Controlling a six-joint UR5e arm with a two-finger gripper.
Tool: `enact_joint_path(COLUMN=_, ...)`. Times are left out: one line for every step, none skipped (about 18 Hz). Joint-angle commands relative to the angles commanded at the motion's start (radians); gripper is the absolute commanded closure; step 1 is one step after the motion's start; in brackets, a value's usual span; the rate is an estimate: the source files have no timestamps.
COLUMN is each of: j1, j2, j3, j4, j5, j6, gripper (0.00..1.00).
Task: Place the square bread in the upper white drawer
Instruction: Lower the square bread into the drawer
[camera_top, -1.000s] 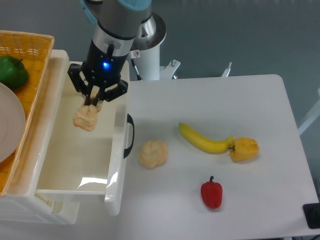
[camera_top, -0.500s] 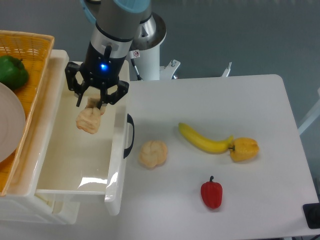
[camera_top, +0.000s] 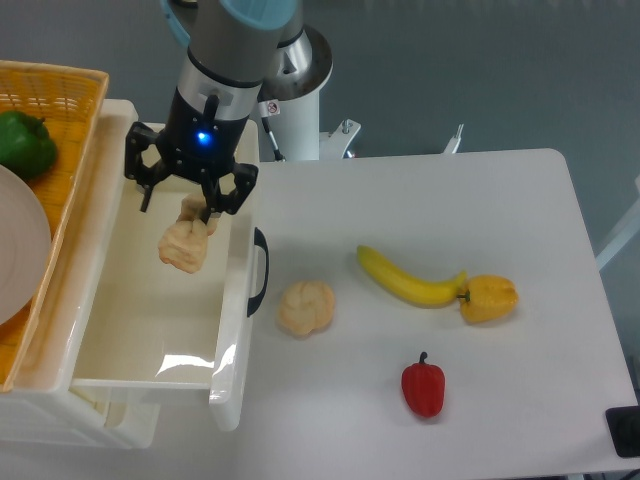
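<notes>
The pincer (camera_top: 180, 205) is hanging over the drawer (camera_top: 110, 330) with its fingers spread wide, gripping nothing. The square bread (camera_top: 186, 242) is sitting just below it, inside the drawer near the back, looking let go so it lands in the tray. The round bun (camera_top: 305, 307), banana (camera_top: 405, 279) and red pepper (camera_top: 423, 387) are lying out on the tabletop (camera_top: 430, 200), well apart from the drawer.

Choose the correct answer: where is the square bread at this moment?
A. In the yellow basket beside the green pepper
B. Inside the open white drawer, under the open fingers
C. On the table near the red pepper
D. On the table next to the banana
B. The square bread lies inside the upper white drawer, below the gripper, whose fingers are spread apart and no longer grip it.
</notes>
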Motion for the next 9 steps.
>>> enact_joint_path(j1=-0.002, j2=-0.002, j3=0.0, j4=-0.002, j5=0.0, j6=0.0, gripper=0.06)
enact_joint_path(j1=-0.003, j2=-0.008, j3=-0.002, j4=-0.002, j5=0.0, j6=-0.002, gripper=0.06)
enact_joint_path(j1=-0.012, j2=-0.014, j3=0.0, j4=-0.002, j5=0.0, j6=-0.002, gripper=0.06)
enact_joint_path(j1=-0.017, j2=-0.015, j3=0.0, j4=-0.002, j5=0.0, j6=0.0, gripper=0.06)
enact_joint_path(j1=-0.017, j2=-0.017, j3=0.0, j4=0.0, j5=-0.002, j6=0.0, gripper=0.06)
enact_joint_path(j1=-0.018, j2=-0.02, j3=0.0, j4=0.0, j5=-0.002, j6=-0.002, gripper=0.06)
enact_joint_path(j1=-0.02, j2=-0.021, j3=0.0, j4=0.003, j5=-0.002, j6=-0.002, gripper=0.06)
enact_joint_path(j1=-0.02, j2=-0.023, j3=0.0, j4=0.005, j5=-0.002, j6=-0.002, gripper=0.06)
enact_joint_path(j1=-0.02, j2=-0.023, j3=0.0, j4=0.005, j5=-0.002, j6=-0.002, gripper=0.06)
